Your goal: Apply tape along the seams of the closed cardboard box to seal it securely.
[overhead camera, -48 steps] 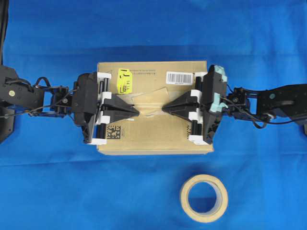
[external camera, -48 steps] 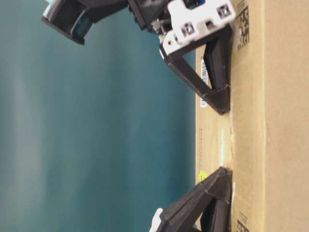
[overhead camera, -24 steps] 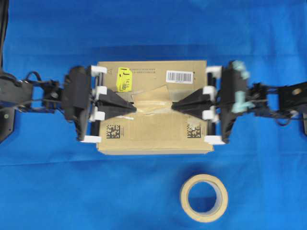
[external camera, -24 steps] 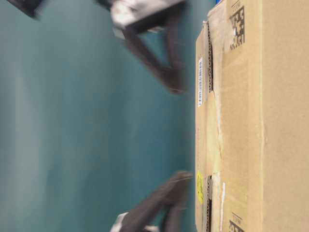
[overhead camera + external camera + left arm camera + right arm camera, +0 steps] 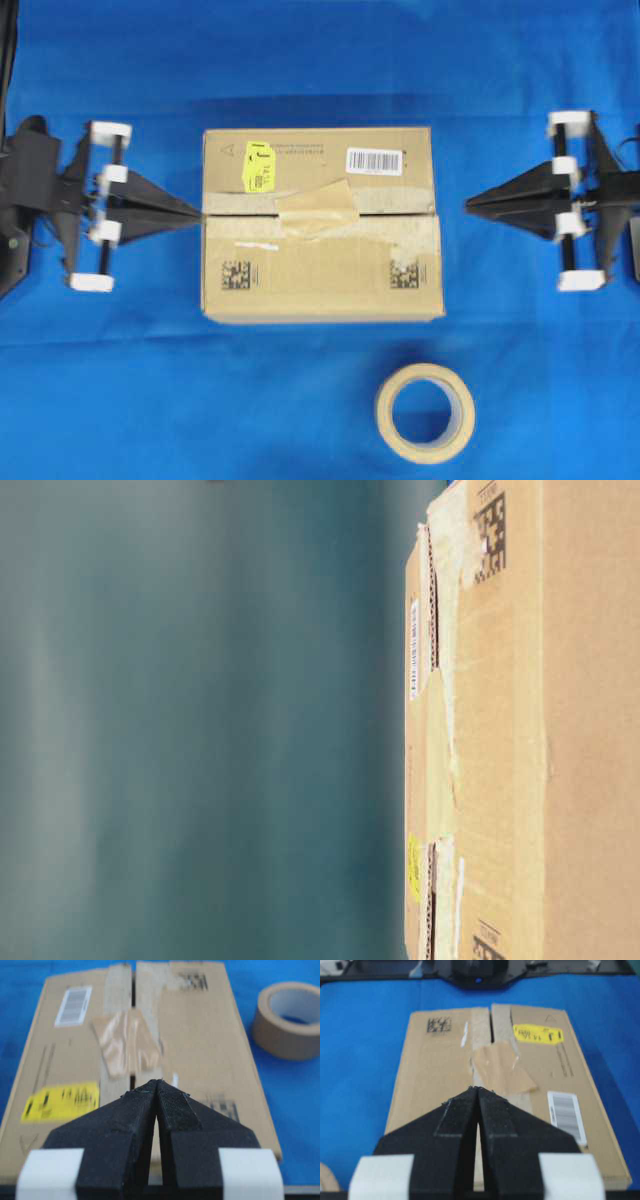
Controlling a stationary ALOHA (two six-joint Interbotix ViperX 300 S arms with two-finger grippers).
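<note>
Overhead exterior view: cardboard box [image 5: 320,222] sat mid-counter [image 5: 320,50], tape [image 5: 317,208] stuck slightly askew across the seams [image 5: 395,215] near box center. Left tool [image 5: 196,212] pressed together, tip just at the box's left edge; right tool [image 5: 470,206] pressed together, off the box's right side, apart from it. Tape roll [image 5: 426,412] lay near the box's lower right corner.

Cardboard box [image 5: 320,225] occupies the desk [image 5: 320,60] centre; its top lies unobstructed. Left tool [image 5: 196,213] tip hovers clear of its side; right tool [image 5: 470,205] stands apart. Tape roll [image 5: 425,412] sits near the box's front.
</note>
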